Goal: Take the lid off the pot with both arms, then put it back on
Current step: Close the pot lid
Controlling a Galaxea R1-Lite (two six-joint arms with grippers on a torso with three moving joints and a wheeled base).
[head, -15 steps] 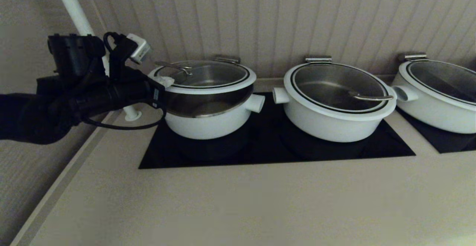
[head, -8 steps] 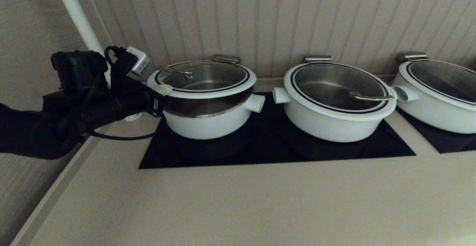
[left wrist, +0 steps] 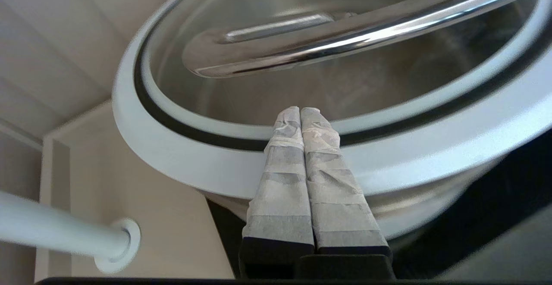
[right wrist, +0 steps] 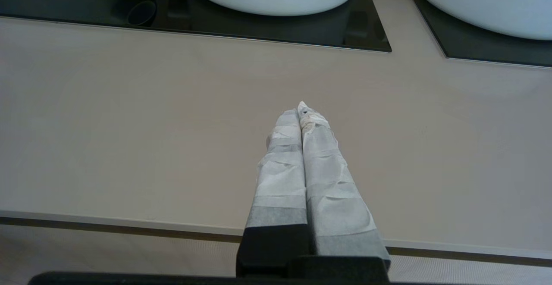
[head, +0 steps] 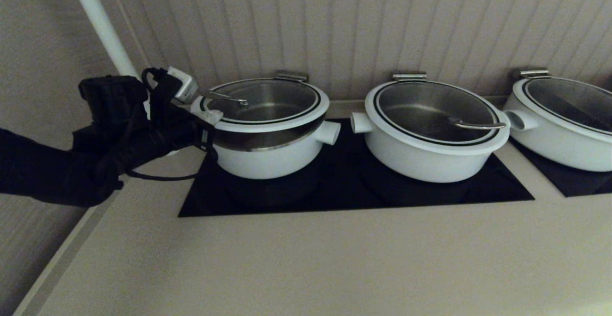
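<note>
Head view: left hand [head: 213, 114] on top of raised lid [head: 266, 102] rim.

Kitchen or buffet counter: white pots [head: 430, 134] on black inset hobs [head: 354, 187], panelled wall [head: 382, 19].

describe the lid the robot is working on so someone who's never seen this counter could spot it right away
On the black cooktop panel set in the beige counter, take the leftmost of the three white pots, the pot. The lid above it is clear glass with a broad white rim. Unlike its neighbours' lids, it is raised, with the left gripper at its left edge.
</note>
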